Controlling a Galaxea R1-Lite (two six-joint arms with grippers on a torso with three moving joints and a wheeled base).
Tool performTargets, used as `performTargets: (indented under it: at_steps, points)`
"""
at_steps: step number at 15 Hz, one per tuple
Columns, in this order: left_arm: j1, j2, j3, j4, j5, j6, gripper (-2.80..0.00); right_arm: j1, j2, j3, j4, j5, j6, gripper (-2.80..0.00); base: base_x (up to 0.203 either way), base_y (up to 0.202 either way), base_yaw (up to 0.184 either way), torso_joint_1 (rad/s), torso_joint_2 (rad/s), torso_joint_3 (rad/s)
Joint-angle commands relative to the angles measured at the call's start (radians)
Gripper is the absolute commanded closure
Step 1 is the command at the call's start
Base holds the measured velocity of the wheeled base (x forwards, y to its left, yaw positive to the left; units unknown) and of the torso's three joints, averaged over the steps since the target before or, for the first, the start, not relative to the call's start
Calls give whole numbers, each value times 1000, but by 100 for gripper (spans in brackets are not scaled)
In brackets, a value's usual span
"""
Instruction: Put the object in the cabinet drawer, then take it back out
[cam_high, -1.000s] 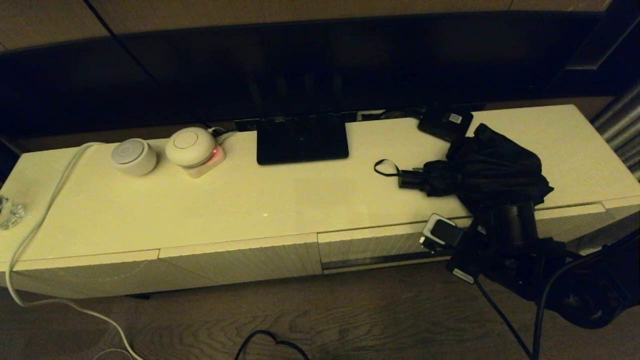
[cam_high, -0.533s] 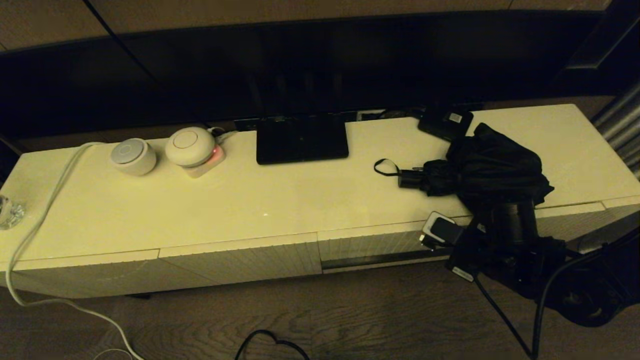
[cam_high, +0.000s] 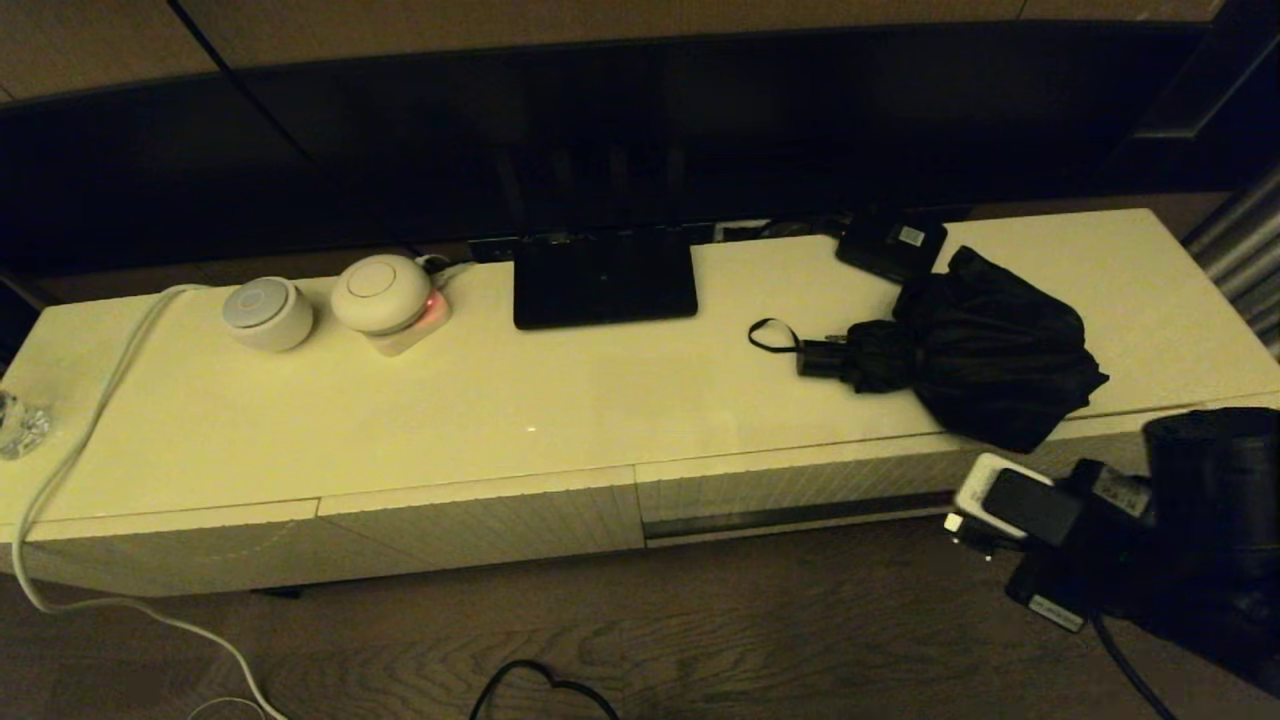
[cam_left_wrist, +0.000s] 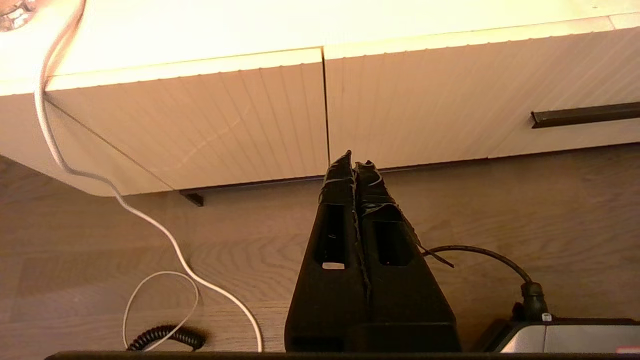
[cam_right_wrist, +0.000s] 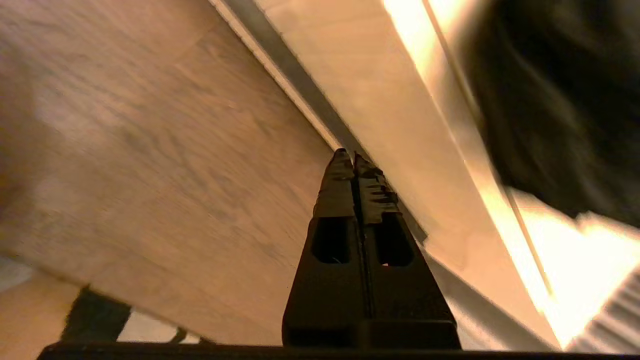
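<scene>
The black folding umbrella (cam_high: 985, 350) lies on the cabinet top at the right, its handle and wrist loop (cam_high: 772, 336) pointing left. Below it the cabinet drawer (cam_high: 790, 485) is closed, with the dark slot (cam_high: 790, 516) along its lower edge. My right arm (cam_high: 1180, 520) hangs low at the far right, in front of the cabinet and clear of the umbrella. In the right wrist view my right gripper (cam_right_wrist: 354, 160) is shut and empty, its tips near the slot (cam_right_wrist: 300, 90), with the umbrella (cam_right_wrist: 560, 100) above. My left gripper (cam_left_wrist: 354, 159) is shut and empty, low over the floor facing the cabinet fronts.
On the cabinet top stand two round white devices (cam_high: 267, 312) (cam_high: 381, 292), a black screen base (cam_high: 604, 285) and a small black box with a white label (cam_high: 892, 245). A white cable (cam_high: 90, 420) trails off the left end. A black cable (cam_high: 540, 685) lies on the floor.
My right arm has drawn back to the right and upward, away from the umbrella's edge and the drawer front. The umbrella and the drawer have not moved.
</scene>
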Motion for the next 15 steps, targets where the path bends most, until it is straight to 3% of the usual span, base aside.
performTargets:
  at_steps: [1,3,5,8,11,15]
  points:
    - [0,0,2,0,0,0,0,-6,-283,20,150,-1,16,0,0,0,0,0,0,0]
    - [0,0,2,0,0,0,0,-55,-466,18,321,-1,66,0,0,0,0,0,0,0]
    - [0,0,2,0,0,0,0,-179,-635,28,467,7,129,0,0,0,0,0,0,0]
    - [0,0,2,0,0,0,0,-325,-841,75,610,26,301,0,0,0,0,0,0,0]
    - [0,0,2,0,0,0,0,-358,-1029,100,714,29,426,0,0,0,0,0,0,0]
    - [0,0,2,0,0,0,0,-400,-1227,164,736,32,610,0,0,0,0,0,0,0]
